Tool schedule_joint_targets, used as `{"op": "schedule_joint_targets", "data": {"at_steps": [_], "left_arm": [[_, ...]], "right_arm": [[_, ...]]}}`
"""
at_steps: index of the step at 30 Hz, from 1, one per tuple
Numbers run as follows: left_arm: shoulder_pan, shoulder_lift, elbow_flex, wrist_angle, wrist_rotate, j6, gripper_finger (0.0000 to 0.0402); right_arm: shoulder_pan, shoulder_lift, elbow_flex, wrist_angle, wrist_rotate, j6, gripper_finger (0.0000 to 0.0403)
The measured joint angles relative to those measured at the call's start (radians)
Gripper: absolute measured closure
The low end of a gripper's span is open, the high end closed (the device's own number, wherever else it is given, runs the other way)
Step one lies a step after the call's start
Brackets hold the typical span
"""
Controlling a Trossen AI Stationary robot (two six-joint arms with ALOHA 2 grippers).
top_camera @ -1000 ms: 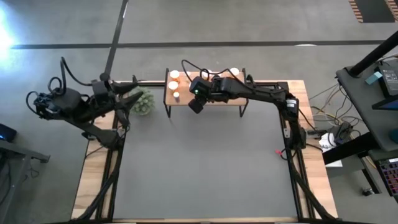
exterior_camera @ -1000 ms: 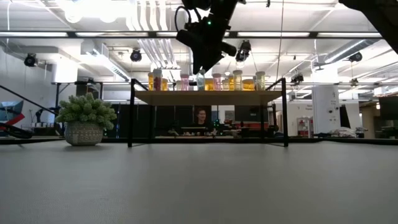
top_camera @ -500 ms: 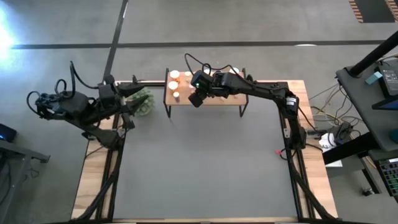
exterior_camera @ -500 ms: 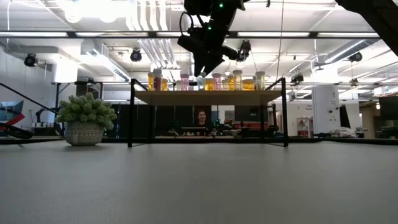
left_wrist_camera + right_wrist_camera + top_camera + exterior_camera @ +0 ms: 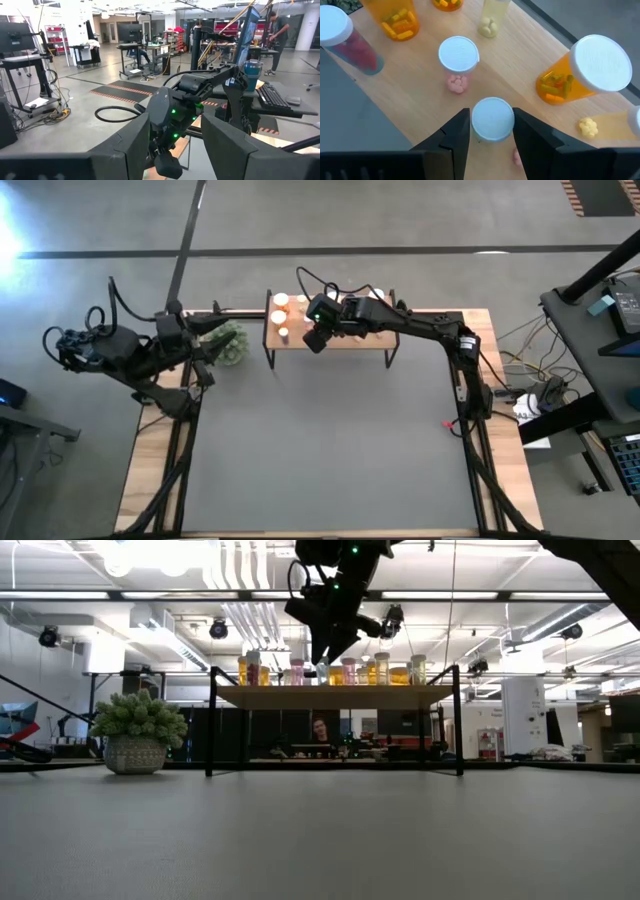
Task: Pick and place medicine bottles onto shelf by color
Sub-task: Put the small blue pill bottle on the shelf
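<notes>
Small white-capped bottle point(image 5: 492, 118) stands upright on shelf point(image 5: 520, 67), long axis vertical, cap up, btwn right gripper point(image 5: 491, 131) fingers; jaws flank the cap, can't tell if still gripping. Most bottles point(image 5: 335, 670) already on shelf, mat bare, so task looks near done. Left gripper point(image 5: 212, 340) waits by plant point(image 5: 230, 343), partly open, empty.

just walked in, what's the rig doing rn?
Sorting medicine bottles onto the small wooden shelf at the table's far edge. The right gripper is over the shelf with a white-capped bottle standing between its fingers; whether it grips or has let go is unclear. Several other bottles, orange and pink among them, already stand on the shelf. The left gripper waits off to the side by the potted plant.
</notes>
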State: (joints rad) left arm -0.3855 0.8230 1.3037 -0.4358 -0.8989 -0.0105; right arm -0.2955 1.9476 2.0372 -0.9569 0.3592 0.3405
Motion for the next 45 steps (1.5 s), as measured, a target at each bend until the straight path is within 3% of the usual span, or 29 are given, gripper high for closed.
{"op": "schedule_joint_targets", "data": {"at_steps": [32,40,45], "left_arm": [[0.0,-0.001,-0.001,0.0,0.0,0.0,0.024],[0.0,-0.001,-0.001,0.0,0.0,0.0,0.024],[0.0,-0.001,-0.001,0.0,0.0,0.0,0.024]], "right_arm": [[0.0,0.0,0.0,-0.003,0.0,-0.045,0.0266],[0.0,0.0,0.0,-0.003,0.001,-0.039,0.0283],[0.0,0.0,0.0,-0.003,0.001,-0.036,0.0255]]}}
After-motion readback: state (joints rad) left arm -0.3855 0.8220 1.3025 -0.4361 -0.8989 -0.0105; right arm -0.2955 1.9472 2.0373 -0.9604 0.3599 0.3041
